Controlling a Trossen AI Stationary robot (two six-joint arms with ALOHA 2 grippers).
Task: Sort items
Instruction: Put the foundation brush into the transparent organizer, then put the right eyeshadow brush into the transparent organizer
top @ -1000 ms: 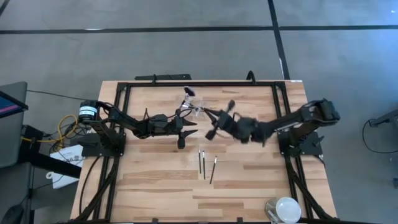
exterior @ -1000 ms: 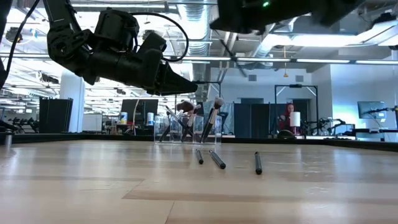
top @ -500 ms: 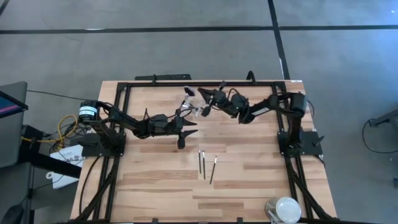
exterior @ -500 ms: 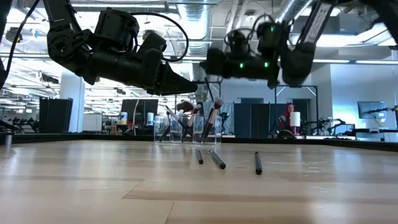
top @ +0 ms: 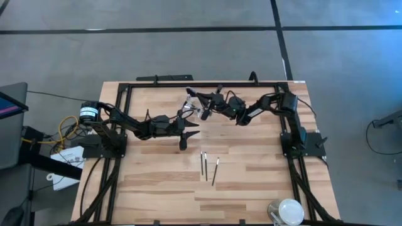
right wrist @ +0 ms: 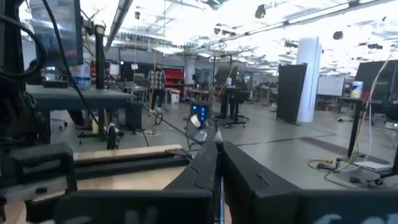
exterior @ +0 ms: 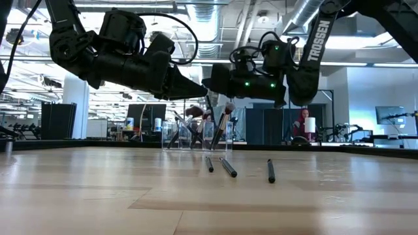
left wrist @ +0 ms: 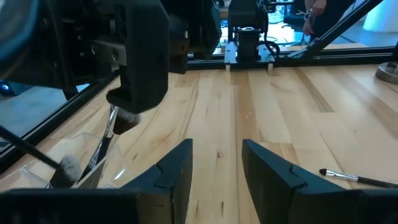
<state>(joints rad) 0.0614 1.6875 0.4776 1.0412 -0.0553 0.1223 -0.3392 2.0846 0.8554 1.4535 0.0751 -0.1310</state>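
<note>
Across the middle of the high view sits the wooden table (top: 251, 188), framed by a black rail. Left arm reaches in from the frame's left, left gripper (top: 186, 133) hovering just left of centre, fingers apart with nothing between them; the left wrist view shows bare wood through the gap. Right arm comes from the right edge, right gripper (top: 204, 103) up over the clear holder (top: 196, 108) at upper centre, fingers pressed together on a thin brush shaft (right wrist: 218, 183) seen in the right wrist view, so it looks to be gripping a brush above the holder. Several brushes stand bristles-up in the holder (exterior: 196, 134), including a fluffy pinkish one. Three loose brushes (top: 209, 167) lie flat on the wood below centre, close together but apart from each other, well clear of both grippers; low view shows them (exterior: 227, 167) end-on in front of the holder. Round white-and-clear disc (top: 287, 210) sits at the lower right corner. Handling judgement: brushes are light, stiff in the handle, soft at the tip, thin and round so likely to roll or slip; best pinched mid-handle or near the ferrule, across the shaft, never on the bristles. Holder looks light and tippable, so insert gently.
</note>
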